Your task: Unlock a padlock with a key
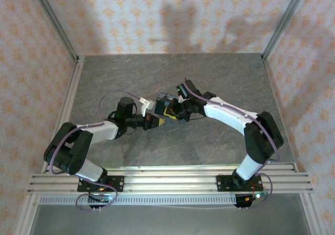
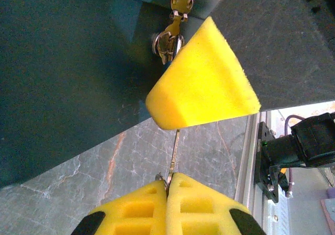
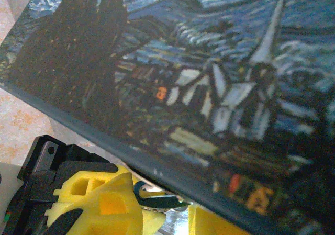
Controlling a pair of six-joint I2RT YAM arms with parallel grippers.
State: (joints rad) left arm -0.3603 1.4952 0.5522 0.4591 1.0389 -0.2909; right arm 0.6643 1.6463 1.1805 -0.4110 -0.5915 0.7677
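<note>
Silvery key (image 2: pixel 174 151), clenched edge-on in your left claw (image 2: pixel 168 185), could twist or slip if pushed askew at the padlock (image 3: pixel 157 198); your right claw (image 1: pixel 171 113) grips the lock.

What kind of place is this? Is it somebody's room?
Most likely a small robot test booth, not a real room. Flat wallpapered panels stand round a grey table, metal rails run along its near edge, and a left arm and a right arm are bolted there.
</note>
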